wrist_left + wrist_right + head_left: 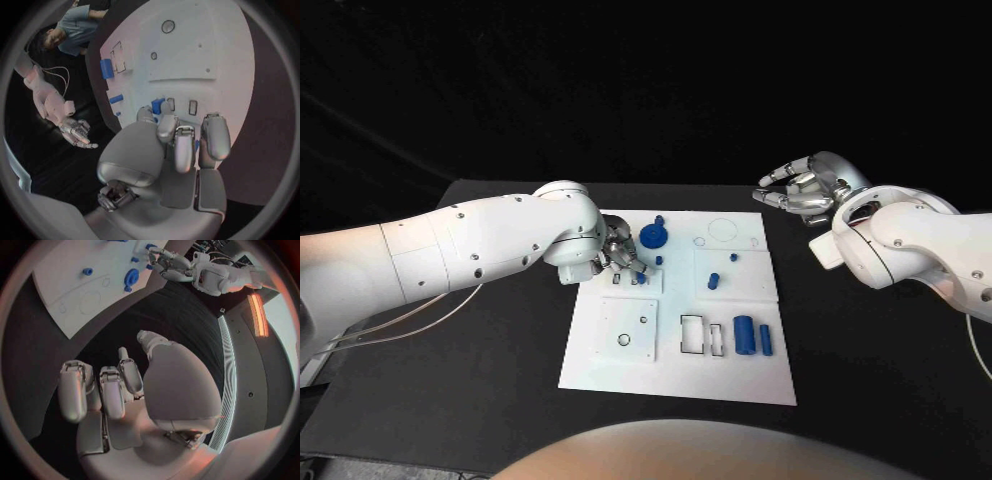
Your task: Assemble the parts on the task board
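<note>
Left hand [606,252] sits low over the task board [678,350] at its 10 o'clock corner, fingers curled down among small blue parts [747,335] — whether it pinches one, I cannot tell. Likely it is seating a piece by the blue round part [655,236]. Right hand [799,190] hovers off the board at 1 o'clock, fingers apart, holding nothing — kept clear, I judge. Left wrist view shows fingertips [184,150] right over a small blue piece [157,105], a detail the head view shows too.

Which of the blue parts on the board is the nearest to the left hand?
The small blue part at the left hand's fingertips; the round one and the two cylinders lie farther away.
</note>
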`<action>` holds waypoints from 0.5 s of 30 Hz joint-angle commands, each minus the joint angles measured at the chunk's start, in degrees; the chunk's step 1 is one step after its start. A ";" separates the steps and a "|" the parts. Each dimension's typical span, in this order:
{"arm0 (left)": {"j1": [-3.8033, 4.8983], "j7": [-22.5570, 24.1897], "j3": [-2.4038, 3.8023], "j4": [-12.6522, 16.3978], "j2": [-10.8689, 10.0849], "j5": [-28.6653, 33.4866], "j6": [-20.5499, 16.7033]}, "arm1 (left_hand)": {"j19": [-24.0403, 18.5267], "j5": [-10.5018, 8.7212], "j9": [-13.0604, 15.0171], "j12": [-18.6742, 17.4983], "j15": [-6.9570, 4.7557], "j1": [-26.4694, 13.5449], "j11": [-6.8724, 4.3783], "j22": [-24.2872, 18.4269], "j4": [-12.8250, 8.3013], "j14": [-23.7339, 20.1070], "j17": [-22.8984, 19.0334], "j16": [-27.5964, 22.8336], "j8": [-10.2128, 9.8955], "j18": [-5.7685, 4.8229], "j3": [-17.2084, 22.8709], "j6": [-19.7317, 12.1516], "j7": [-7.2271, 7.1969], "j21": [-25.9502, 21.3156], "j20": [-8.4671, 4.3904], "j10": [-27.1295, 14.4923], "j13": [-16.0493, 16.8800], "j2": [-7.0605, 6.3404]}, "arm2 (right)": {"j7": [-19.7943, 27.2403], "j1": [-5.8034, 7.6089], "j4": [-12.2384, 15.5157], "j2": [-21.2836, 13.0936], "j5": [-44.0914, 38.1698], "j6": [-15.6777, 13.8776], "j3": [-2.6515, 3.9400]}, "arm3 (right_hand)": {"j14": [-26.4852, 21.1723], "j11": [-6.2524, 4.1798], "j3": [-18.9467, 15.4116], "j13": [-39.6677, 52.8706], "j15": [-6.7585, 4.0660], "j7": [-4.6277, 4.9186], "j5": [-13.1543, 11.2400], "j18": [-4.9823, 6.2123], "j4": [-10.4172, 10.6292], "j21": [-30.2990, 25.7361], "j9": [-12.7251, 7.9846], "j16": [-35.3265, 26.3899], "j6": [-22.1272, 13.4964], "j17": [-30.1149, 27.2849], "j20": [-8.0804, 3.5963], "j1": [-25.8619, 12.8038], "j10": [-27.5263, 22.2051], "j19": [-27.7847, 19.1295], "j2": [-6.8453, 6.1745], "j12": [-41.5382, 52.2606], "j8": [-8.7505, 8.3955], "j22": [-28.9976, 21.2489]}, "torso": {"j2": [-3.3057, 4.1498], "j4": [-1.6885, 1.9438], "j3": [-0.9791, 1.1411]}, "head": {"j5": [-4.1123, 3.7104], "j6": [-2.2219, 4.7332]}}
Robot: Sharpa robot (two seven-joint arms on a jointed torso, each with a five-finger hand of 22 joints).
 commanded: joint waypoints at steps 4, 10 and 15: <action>0.10 0.29 -0.03 -0.03 0.10 1.28 0.69 | -0.20 -7.87 -0.15 -1.57 -0.59 8.11 -0.15 0.32 0.29 5.95 15.09 0.20 -0.80 -0.39 5.04 -1.14 0.03 -0.44 -0.60 -1.11 -0.93 0.65 | -0.08 -0.08 -0.05 0.05 -0.64 0.65 -0.01 | 5.73 -0.10 0.44 0.05 -0.36 -0.19 0.29 0.44 0.02 -0.27 0.05 -0.10 -0.10 14.22 -0.33 -0.51 0.08 0.04 0.10 -0.08 0.28 10.57 | 0.00 -0.02 0.01 | 0.09 -0.02; 0.10 0.53 -0.04 -0.08 0.05 2.10 0.65 | -0.13 -12.85 2.05 -2.32 0.11 -6.54 0.57 1.63 -0.32 5.95 15.09 0.20 0.61 -0.20 56.02 -0.51 1.06 -1.14 -0.31 -0.47 -1.30 -20.36 | -0.08 -0.16 -0.11 0.06 -0.62 0.68 -0.02 | 5.74 -0.12 0.52 0.11 -0.37 -0.21 0.32 0.44 0.01 -0.30 0.08 -0.09 -0.06 14.26 -0.35 -0.56 0.16 0.03 0.10 -0.02 0.33 10.56 | 0.01 0.01 0.00 | 0.14 -0.02; 0.09 0.79 -0.05 -0.08 0.00 2.63 0.51 | -0.01 -11.27 4.30 -2.46 -0.01 -11.26 0.56 2.02 -6.59 5.95 15.09 0.20 2.63 -0.35 64.43 -1.46 0.91 -1.36 0.06 -0.35 -1.42 -22.53 | -0.07 -0.26 -0.15 0.07 -0.59 0.70 -0.03 | 5.74 -0.12 0.52 0.11 -0.37 -0.21 0.32 0.44 0.01 -0.30 0.08 -0.09 -0.06 14.26 -0.35 -0.56 0.16 0.03 0.10 -0.02 0.33 10.56 | 0.02 -0.01 0.02 | 0.20 -0.06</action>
